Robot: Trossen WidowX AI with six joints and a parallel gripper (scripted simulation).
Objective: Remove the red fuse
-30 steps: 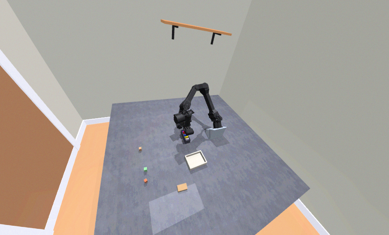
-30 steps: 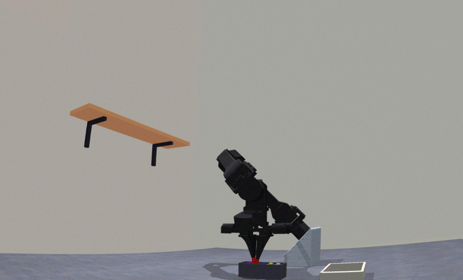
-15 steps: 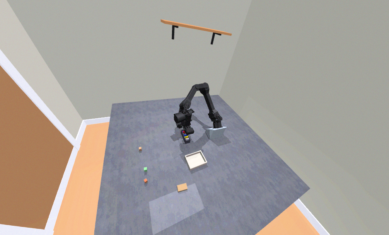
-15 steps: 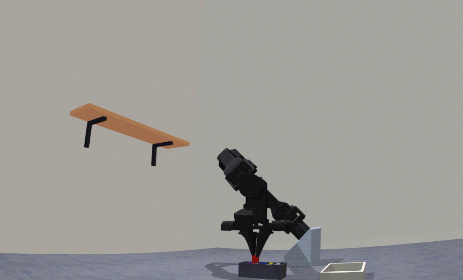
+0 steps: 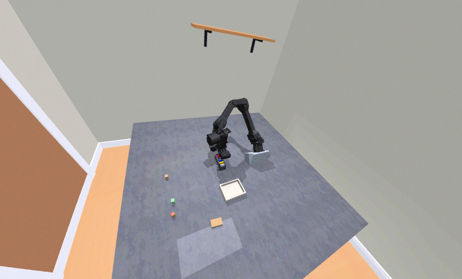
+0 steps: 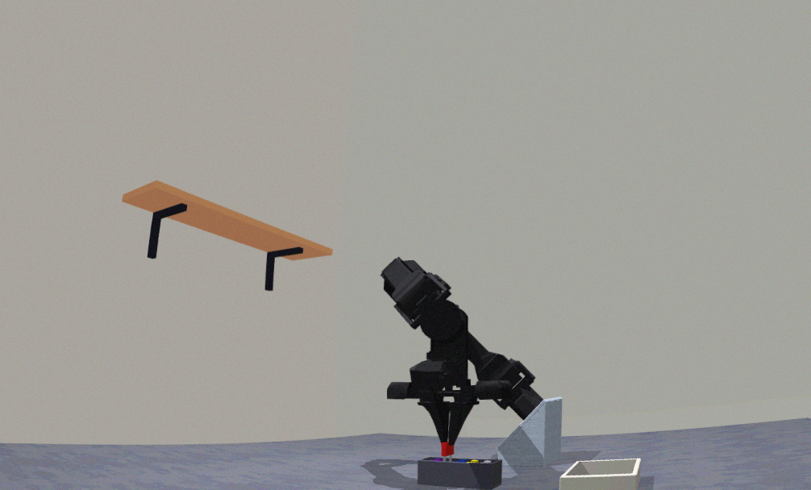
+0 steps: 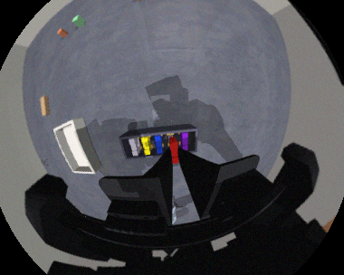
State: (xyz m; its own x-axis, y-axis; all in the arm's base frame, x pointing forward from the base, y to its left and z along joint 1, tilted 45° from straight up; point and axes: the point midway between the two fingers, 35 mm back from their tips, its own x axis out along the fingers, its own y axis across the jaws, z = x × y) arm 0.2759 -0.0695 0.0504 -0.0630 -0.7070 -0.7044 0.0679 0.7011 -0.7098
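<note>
fingers (image 6: 447,446): clenched on red fuse (image 6: 447,450) | fuse just above fuse block (image 6: 459,472) (tray (image 6: 600,475) apart)

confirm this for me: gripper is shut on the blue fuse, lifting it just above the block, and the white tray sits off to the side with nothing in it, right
Not quite: the gripper is shut on the red fuse, not a blue one. The exterior view shows red between the fingertips just above the fuse block, and the wrist view shows the blue fuse in its row. The rest holds: the white tray sits off to the side with nothing in it.
</note>
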